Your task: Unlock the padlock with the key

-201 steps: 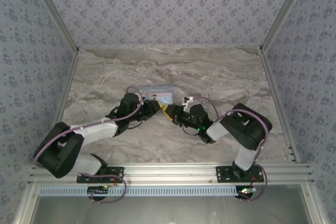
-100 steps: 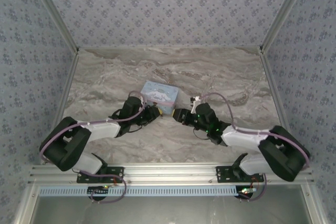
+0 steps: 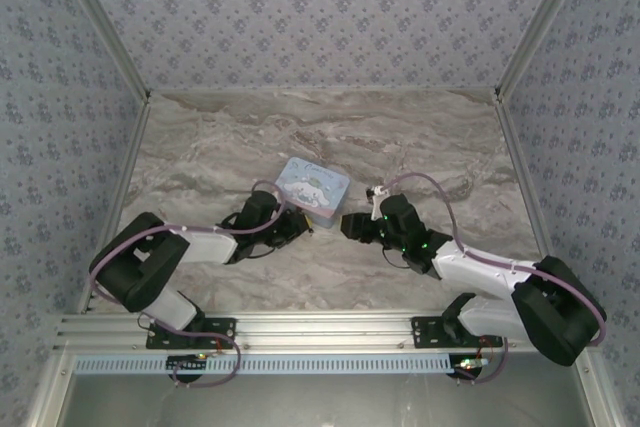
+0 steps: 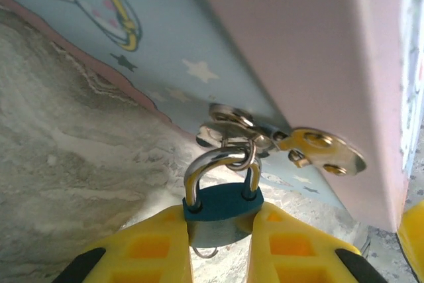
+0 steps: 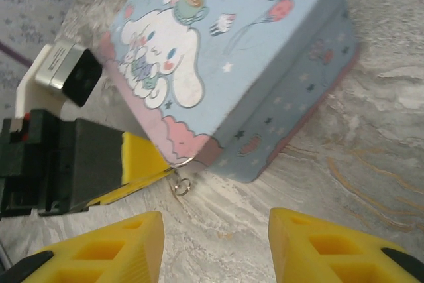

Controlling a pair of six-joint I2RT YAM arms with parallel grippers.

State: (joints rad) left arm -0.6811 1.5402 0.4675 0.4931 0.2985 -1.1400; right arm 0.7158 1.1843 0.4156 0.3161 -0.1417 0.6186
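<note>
Though grey-veined, marble table [image 3: 420,137] between floral-papered walls [image 3: 320,17].

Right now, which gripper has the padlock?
The left gripper: its yellow fingers pinch the blue padlock hanging from the latch on the tin. The right gripper is open with nothing between its fingers.

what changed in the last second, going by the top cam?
The right gripper backed away from the padlock toward its own side and opened; it holds nothing. The cartoon tin shifted slightly right, and its lid came into full view. Unchanged: the left gripper stays clamped on the padlock, which hangs closed on the tin's latch.
</note>
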